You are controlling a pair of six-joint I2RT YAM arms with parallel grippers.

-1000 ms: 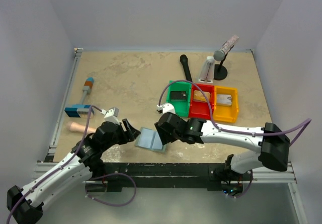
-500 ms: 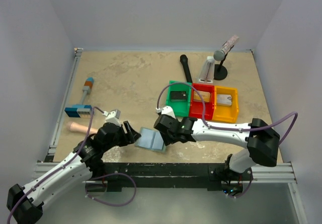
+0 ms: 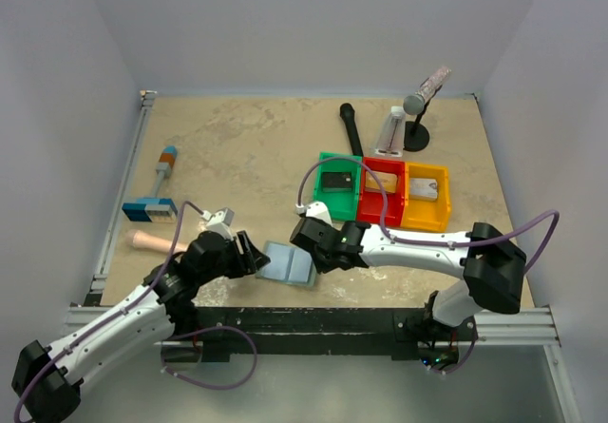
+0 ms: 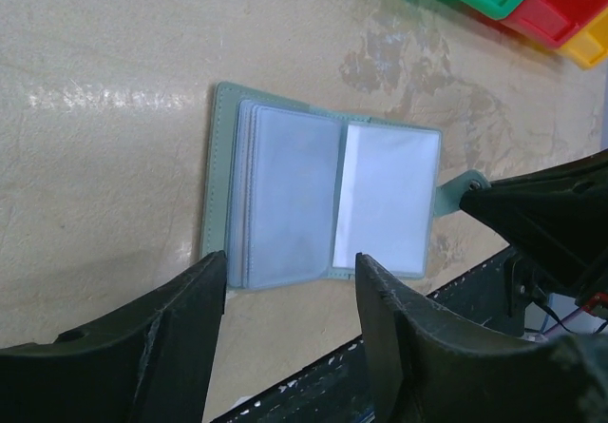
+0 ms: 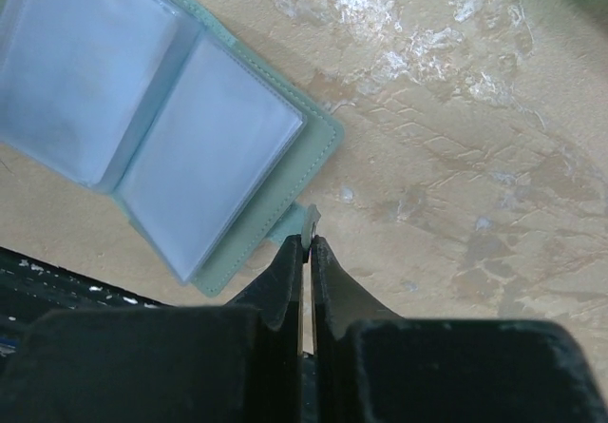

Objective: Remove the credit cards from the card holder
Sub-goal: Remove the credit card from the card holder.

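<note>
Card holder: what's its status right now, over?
Right gripper shut on card holder tab. Left gripper open at its edge. Visible sleeves look empty. Nothing blocking.

Bright, even overhead light fills my workspace, leaving soft shadows under my arms. Glare streaks the surface (image 4: 114,95) in my left wrist view; the card holder (image 4: 285,195) shines pale; my right gripper (image 5: 306,244) looms dark, blurred.

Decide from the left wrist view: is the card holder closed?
No: the card holder lies open, both clear-sleeved panels spread flat and facing up.
</note>
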